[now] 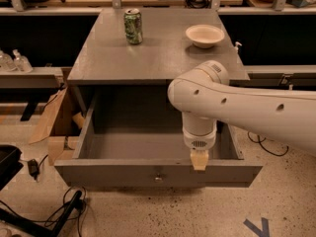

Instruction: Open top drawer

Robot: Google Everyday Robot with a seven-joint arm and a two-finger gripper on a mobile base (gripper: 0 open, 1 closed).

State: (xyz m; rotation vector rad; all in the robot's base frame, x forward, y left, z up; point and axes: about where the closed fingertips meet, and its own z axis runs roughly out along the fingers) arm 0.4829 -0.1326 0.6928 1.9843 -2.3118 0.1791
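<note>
Pull looks done: top drawer (108, 174) well out; pincer (199, 161) at its front edge, opening cannot be told. Next: lift clear

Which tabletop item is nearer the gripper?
The bowl, back right; the gripper hangs at the front of the top drawer. The can stands farther left.

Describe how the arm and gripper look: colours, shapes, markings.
The arm is a thick, smooth white tube with rounded joints and small dark dots along its shell; a dotted vent marks the wrist. The gripper, small and tan, is at the front edge of the top drawer. No cables show on it.
</note>
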